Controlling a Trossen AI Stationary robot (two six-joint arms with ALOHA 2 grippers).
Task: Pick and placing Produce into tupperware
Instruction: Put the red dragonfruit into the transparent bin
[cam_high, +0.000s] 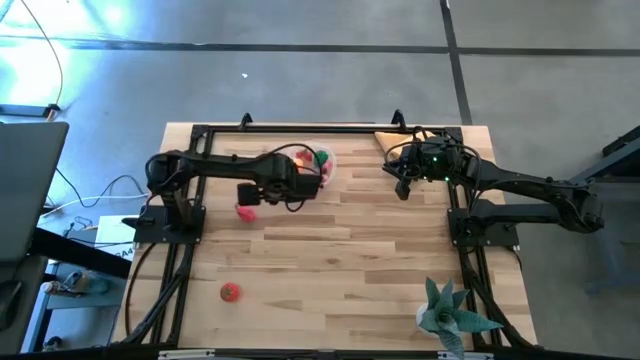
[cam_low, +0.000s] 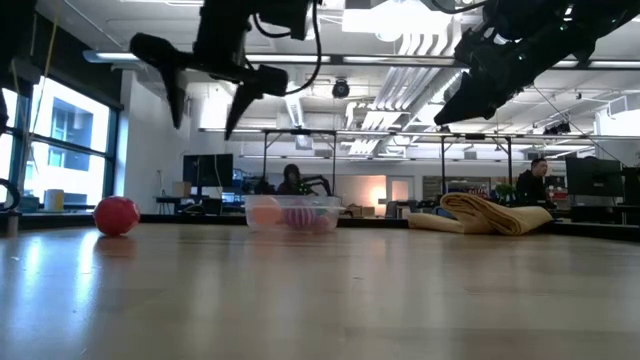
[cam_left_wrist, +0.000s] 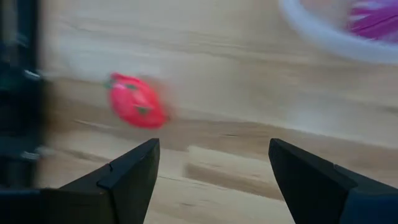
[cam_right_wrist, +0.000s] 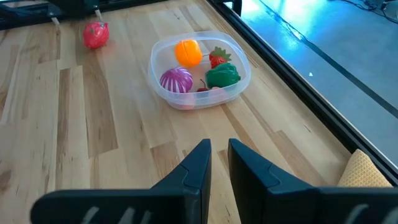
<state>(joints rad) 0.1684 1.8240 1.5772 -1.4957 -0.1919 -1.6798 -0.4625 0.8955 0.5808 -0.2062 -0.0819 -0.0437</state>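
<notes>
The clear tupperware (cam_high: 312, 163) (cam_right_wrist: 199, 68) (cam_low: 290, 213) stands on the table near its far edge. It holds an orange, a magenta, a green and a red toy. A pink-red fruit (cam_high: 246, 211) (cam_left_wrist: 137, 101) (cam_right_wrist: 95, 34) lies on the wood to its left, and it also shows in the low view (cam_low: 116, 215). A red tomato (cam_high: 230, 291) lies near the near edge. My left gripper (cam_high: 248, 195) (cam_left_wrist: 214, 146) (cam_low: 210, 100) hangs open well above the table, just right of the pink-red fruit. My right gripper (cam_high: 403, 180) (cam_right_wrist: 219, 155) (cam_low: 460, 105) is shut and raised, right of the tupperware.
A folded tan cloth (cam_high: 390, 140) (cam_low: 490, 212) (cam_right_wrist: 367, 171) lies at the far edge beside the right arm. A teal spiky plant (cam_high: 450, 310) stands at the near right corner. A black frame (cam_high: 300, 128) borders the table. Bare wood spans the middle.
</notes>
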